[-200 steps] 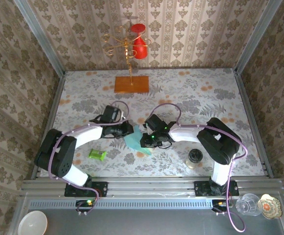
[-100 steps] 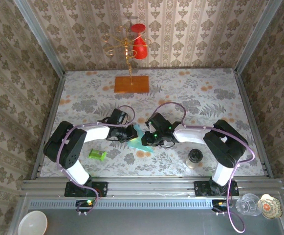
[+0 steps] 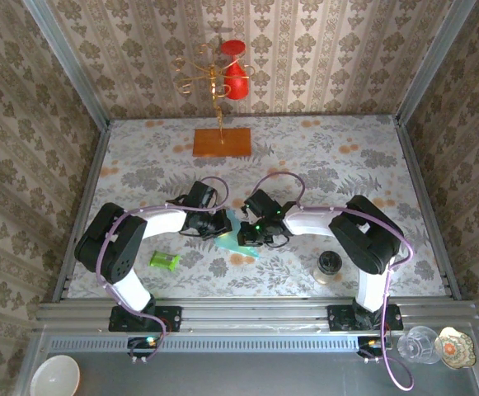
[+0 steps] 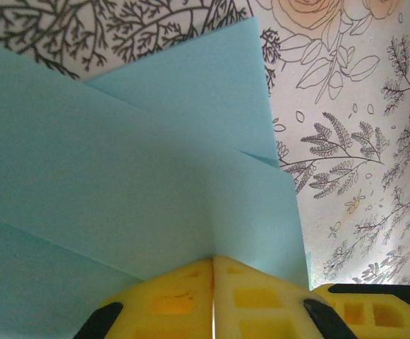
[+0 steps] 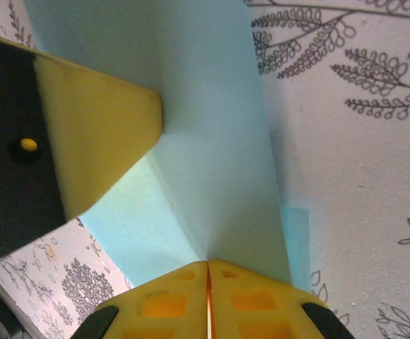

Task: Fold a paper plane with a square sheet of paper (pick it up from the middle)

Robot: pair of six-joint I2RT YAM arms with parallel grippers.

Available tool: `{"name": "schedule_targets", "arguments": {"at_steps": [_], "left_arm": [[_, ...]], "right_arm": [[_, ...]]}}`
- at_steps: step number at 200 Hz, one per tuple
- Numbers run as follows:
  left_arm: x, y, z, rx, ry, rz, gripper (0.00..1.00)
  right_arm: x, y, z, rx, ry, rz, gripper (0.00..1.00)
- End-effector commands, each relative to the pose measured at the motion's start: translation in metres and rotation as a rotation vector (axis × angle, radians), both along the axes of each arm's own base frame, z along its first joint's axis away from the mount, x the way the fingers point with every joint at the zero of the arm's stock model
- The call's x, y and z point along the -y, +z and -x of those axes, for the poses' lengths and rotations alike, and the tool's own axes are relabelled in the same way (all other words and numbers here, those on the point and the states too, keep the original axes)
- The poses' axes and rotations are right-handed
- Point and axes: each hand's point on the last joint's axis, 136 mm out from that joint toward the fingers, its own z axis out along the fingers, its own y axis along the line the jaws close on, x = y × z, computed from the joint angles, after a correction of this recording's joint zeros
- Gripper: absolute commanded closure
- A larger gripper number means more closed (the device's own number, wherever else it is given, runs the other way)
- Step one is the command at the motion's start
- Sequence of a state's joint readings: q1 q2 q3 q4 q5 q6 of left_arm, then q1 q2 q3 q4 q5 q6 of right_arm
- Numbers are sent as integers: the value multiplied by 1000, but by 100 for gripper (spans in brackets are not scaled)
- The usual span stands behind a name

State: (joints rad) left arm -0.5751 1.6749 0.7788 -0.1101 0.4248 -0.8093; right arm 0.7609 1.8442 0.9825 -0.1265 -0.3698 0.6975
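Evidently the paper (image 4: 120, 176) is thin, limp, easily creased; best held at folds, where left gripper (image 4: 213, 267) and right gripper (image 5: 208, 268) pinch it.

The top view looks steeply down from above and behind the arm bases at its lower edge, far enough back to take in the whole table (image 3: 346, 165) and the back wall. Each wrist camera peers forward past its own fingers at the frame's bottom — left gripper (image 4: 213, 282), right gripper (image 5: 208, 286) — very near the sheet of paper (image 4: 120, 176), which sits mid-frame in the top view.
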Motion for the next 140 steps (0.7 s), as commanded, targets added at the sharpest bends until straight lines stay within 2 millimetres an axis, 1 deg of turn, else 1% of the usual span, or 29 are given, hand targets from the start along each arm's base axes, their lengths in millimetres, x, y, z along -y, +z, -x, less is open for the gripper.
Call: {"name": "schedule_targets", "arguments": {"at_steps": [1,24,54,75,93,117,131,140], "left_arm": [[-27,-31,18,-94,35,-150,90],[-29,-33,19,-97,34,-157,90],[-27,-32,18,-91,27,-146,91],[-25,-30,18,-86,20,-138,90],[-23,-27,18,-80,14,-128,90],[-19,-23,17,-69,7,-103,90],[-16,-20,16,-59,4,-81,90],[-13,-16,15,-53,1,-63,90]], "right_arm": [[30,-14,28,-70,4,92,89],[43,-13,40,-87,-9,102,89],[50,-9,44,-83,-30,89,88],[49,-2,43,-68,-40,60,87],[43,10,39,-33,-40,17,86],[44,26,32,25,-53,0,82],[48,28,29,43,-75,3,77],[53,27,27,50,-94,15,73]]}}
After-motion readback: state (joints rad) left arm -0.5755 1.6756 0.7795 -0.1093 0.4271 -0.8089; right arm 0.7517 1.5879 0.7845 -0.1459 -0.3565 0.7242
